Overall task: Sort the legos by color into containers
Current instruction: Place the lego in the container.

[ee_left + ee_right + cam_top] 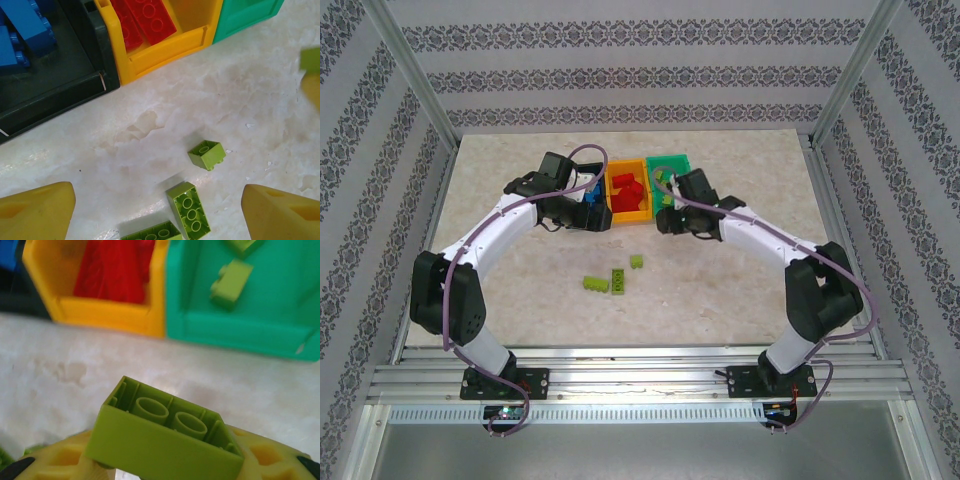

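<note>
**Sorting by colour, late stage.** The right gripper (165, 462) is clenched on a lime brick (160, 432), held underside up so that its hollow tubes face the wrist camera. The brick is raised off the table (75, 370) and sits just short of the green bin (240, 335). It is presumably headed there because binned lime bricks (231, 284) already lie inside. The yellow bin (110, 315) holds red bricks (115, 270), and the black bin (60, 85) holds blue bricks (20, 30). Each bin thus appears to serve one colour. The three bins stand side by side in a row, open tops up, where either arm can reach them. The left gripper (157, 200) is released and empty, its jaws spread wide above the table in front of the black bin. Three loose bricks (206, 154), all lime, lie close together below it, which suggests it is stationed for the following pick. With only these and the held brick outside the bins, the task appears nearly complete. The next move calls for carrying the held brick over the green bin's near wall before letting go. The likely risks are a release too soon, which drops the brick on the table, and crowding between the two wrists, which work near each other in the top view.
</note>
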`<state>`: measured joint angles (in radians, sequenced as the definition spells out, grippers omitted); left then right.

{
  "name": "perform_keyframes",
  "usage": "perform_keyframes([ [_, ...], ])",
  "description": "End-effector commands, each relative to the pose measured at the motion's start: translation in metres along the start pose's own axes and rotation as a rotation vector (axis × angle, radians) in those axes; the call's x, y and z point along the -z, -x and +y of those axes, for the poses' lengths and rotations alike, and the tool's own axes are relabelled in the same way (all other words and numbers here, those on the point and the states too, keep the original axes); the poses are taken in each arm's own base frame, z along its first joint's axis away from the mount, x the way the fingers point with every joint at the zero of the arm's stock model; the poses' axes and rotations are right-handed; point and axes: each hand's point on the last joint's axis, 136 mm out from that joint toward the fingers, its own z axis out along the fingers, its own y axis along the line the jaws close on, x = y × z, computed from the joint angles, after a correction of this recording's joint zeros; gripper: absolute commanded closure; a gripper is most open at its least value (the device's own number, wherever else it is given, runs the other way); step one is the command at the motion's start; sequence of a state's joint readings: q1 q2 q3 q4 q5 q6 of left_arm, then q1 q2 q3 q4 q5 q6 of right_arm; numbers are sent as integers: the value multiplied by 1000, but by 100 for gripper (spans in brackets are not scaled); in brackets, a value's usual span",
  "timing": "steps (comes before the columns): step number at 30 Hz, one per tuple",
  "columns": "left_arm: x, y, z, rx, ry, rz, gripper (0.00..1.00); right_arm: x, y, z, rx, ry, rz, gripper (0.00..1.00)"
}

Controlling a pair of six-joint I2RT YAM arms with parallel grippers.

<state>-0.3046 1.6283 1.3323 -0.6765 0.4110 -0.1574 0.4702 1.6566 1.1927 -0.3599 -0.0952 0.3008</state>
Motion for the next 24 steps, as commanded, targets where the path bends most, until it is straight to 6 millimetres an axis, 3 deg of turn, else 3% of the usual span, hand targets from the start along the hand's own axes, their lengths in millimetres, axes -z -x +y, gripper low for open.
perform_keyframes([
  [1,1,0,5,7,9,19,14,2,41,-13,-12,7,-78,55],
  [6,-1,0,5,8,8,24,14,-12,76,-42,-62,-20,-104,50],
  [11,-1,0,5,10,3,27,14,-35,91,-46,-78,-10,-66,38],
  [16,0,0,4,10,1,24,14,-36,80,-40,-82,-6,-71,34],
  [19,1,1,1,10,-13,18,14,-31,63,-27,-53,23,-49,35],
  [24,4,3,-1,9,-18,8,13,-23,11,16,35,110,35,36],
])
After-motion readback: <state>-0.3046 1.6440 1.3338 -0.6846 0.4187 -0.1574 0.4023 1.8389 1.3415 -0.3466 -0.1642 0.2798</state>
